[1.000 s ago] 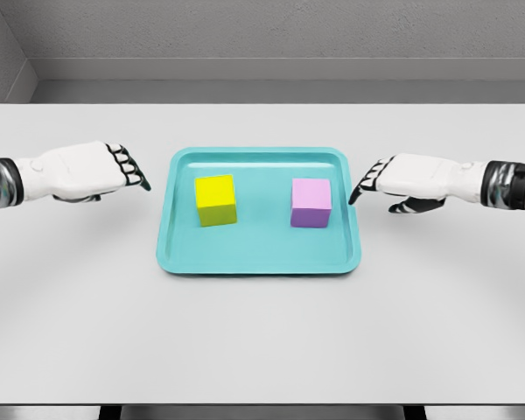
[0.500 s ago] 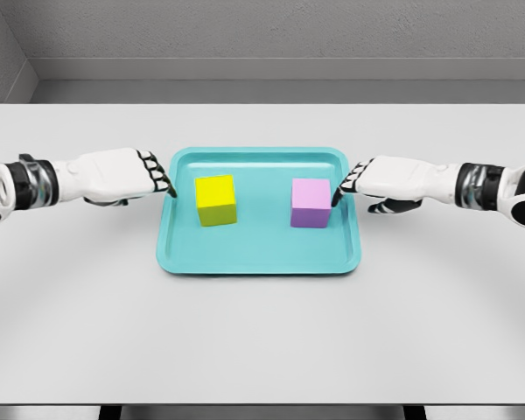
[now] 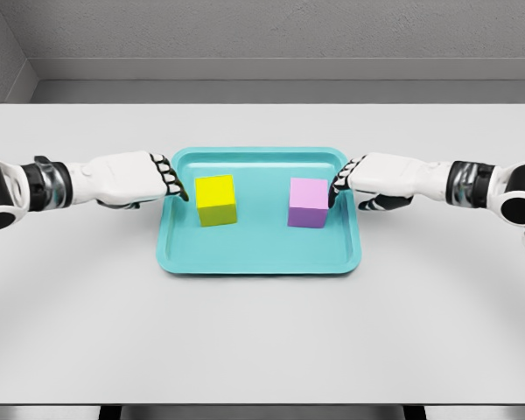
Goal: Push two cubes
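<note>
A grey table [image 3: 262,341] filled the frame, with a teal tray [image 3: 261,259] at centre. The left hand [image 3: 131,178] and right hand [image 3: 378,178] reached in flat, fingers extended, gripping nothing. The yellow cube [image 3: 216,199] sat left-centre, fingertips just beside it; the purple cube [image 3: 309,203] right-centre, fingertips touching.

Both hands have moved inward over the tray's [image 3: 261,263] side rims. The left hand [image 3: 127,178] now reaches just beside the yellow cube [image 3: 216,199], and the right hand [image 3: 381,178] touches the purple cube [image 3: 309,203], which has shifted slightly toward the tray's middle.
</note>
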You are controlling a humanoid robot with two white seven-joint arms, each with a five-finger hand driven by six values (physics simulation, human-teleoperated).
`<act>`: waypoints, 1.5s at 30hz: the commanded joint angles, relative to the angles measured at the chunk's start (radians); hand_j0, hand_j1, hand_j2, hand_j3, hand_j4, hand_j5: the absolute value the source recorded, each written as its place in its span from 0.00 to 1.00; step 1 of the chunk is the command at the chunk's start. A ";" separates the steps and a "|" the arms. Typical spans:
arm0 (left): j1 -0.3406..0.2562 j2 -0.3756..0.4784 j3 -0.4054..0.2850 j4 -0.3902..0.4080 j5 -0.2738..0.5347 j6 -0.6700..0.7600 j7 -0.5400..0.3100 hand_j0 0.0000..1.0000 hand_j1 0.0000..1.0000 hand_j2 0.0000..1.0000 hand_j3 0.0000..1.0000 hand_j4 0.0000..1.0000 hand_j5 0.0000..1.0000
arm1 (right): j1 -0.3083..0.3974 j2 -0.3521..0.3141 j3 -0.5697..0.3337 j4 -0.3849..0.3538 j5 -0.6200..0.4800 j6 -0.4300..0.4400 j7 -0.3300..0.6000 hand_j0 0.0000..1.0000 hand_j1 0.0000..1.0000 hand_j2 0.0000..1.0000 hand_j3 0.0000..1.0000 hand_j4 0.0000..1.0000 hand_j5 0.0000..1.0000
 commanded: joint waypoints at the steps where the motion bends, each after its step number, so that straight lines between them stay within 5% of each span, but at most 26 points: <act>1: 0.000 -0.004 0.001 -0.003 0.004 0.002 -0.003 0.81 0.81 0.81 0.81 0.81 0.81 | 0.000 0.011 0.005 0.013 0.025 -0.014 0.004 0.69 0.69 0.69 0.69 0.69 0.69; 31: -0.008 -0.047 -0.001 0.003 0.002 0.002 -0.025 0.80 0.80 0.80 0.80 0.80 0.80 | 0.008 0.057 -0.006 0.016 -0.002 -0.014 -0.032 0.70 0.70 0.70 0.70 0.70 0.70; 45: -0.020 -0.092 -0.006 0.002 0.001 0.002 -0.057 0.80 0.80 0.80 0.80 0.80 0.80 | -0.008 0.101 0.002 0.088 0.005 -0.014 -0.027 0.70 0.70 0.70 0.70 0.70 0.70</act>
